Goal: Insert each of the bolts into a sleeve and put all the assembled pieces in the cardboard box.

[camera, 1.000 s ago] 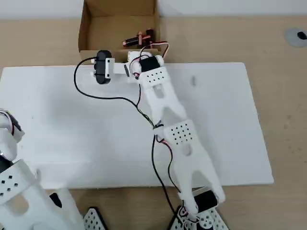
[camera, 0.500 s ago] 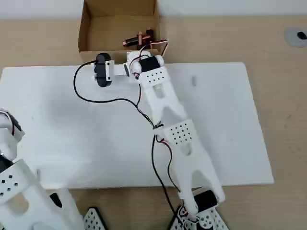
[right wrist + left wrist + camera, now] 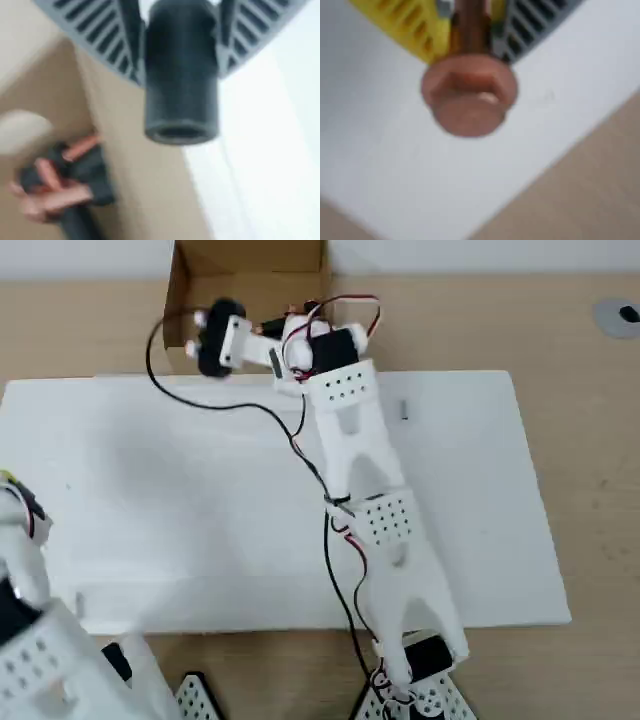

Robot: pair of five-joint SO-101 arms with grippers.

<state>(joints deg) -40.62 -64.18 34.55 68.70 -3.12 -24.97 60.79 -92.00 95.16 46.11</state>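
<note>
High view: the right arm (image 3: 350, 440) stretches across the white board (image 3: 150, 490) to the front wall of the cardboard box (image 3: 180, 290), while the left arm (image 3: 40, 660) sits at the near corner of the bench (image 3: 590, 440)

Left wrist view: the left tool (image 3: 470, 30) is clamped on the shank of a copper-coloured bolt (image 3: 469, 100), smooth metal, with a flanged hex head facing the camera

Right wrist view: the right tool (image 3: 181, 55) pinches a dark sleeve (image 3: 181, 100), a matte tube with its open bore pointing down, hanging right over the box wall. 2 or so assembled pieces (image 3: 65, 180) lie inside the box

Looks like the joining step for this pair. Next I'd bring both tools together and line the shank up with that bore, which needs careful aim
</note>
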